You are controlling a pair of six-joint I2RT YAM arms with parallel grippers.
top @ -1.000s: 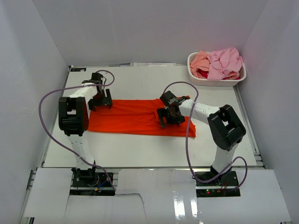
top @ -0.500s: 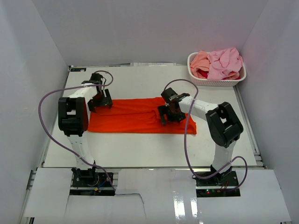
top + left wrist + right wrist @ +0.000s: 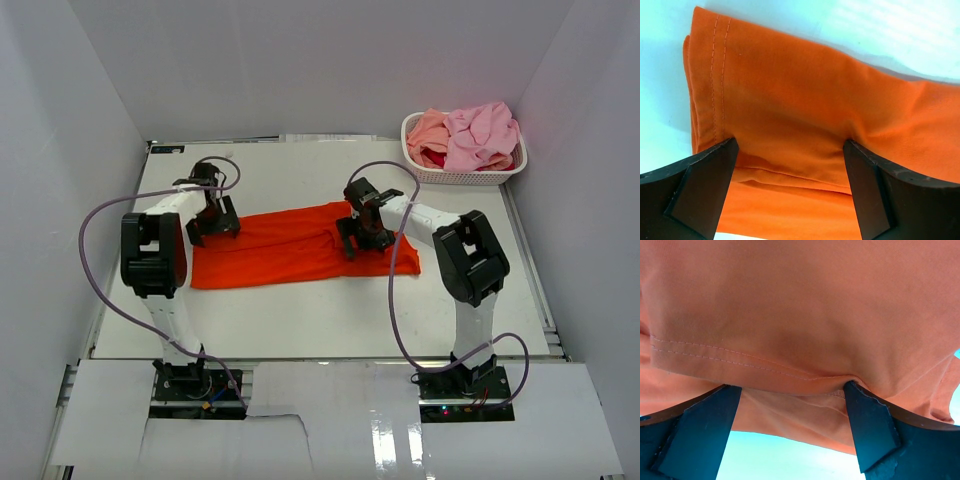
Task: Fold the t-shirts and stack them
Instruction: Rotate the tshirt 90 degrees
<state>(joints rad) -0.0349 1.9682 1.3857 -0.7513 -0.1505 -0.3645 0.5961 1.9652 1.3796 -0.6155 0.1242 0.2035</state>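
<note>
1. Far left, your left gripper [image 3: 213,218] sits low over the left end of the orange-red shirt [image 3: 290,258]. The shirt lies as a long folded band across the middle of the table [image 3: 300,320].
2. Its wrist camera shows you what the overhead view cannot. The fingers [image 3: 695,190] are spread wide with cloth lying loose between them, not clamped, and a stitched hem runs down the shirt's end with another layer underneath.
3. Moving right, your right gripper [image 3: 362,232] is on the band's near half, towards its right end.
4. From that wrist you see the fingers [image 3: 695,435] spread just as wide. A double-stitched hem crosses between them and the cloth puckers at one tip, but it is not gripped.
5. Far right, only the overhead view shows the basket [image 3: 462,177] in the back corner. It holds a heap of a pink shirt [image 3: 482,135], a salmon shirt [image 3: 427,133] and a dark red shirt [image 3: 434,159].
</note>
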